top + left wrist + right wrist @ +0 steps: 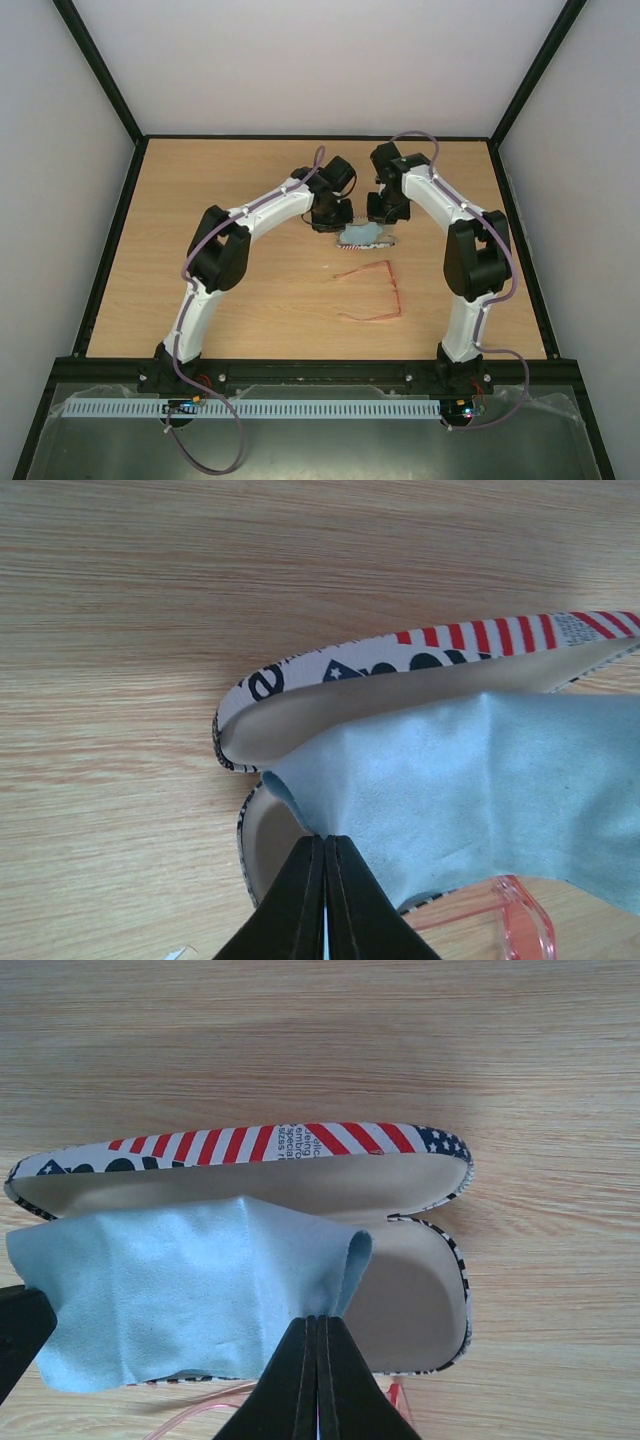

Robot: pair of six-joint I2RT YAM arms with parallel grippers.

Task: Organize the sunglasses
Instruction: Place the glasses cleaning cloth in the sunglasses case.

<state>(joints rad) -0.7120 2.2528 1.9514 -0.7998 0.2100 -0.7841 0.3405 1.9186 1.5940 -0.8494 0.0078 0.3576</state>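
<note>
Left gripper point(325, 842): my jaws are pressed together on one corner of the light blue cleaning cloth point(480, 780), over the left end of the open flag-patterned case point(300, 705).
Right gripper point(318, 1322): my jaws are pressed together here too, pinching a puckered fold of the same cloth above the case's lower shell, toward its right end.
Cloth: it is slung between my two pinches and drapes across the case's mouth, covering much of the lining.
Case: it lies open on the wooden table point(200, 180), with the lid tilted back on the side away from my bases.
Sunglasses point(372, 292): they lie on the table just beside the case on its near side, arms unfolded and spread. Neither of my grippers touches them.
How they will handle: I judge them very light, thin and springy, easy to bend and apt to skid on the wood.
Where to hold: the front bar or a hinge corner looks best, since the frame seems stiffest there; I would avoid mid-arm. The arms probably need folding before they fit the case.
Step in hand: I reckon the cloth has to be dealt with first, since it blocks the case mouth.
Risk: a hard pinch could twist the frame.
</note>
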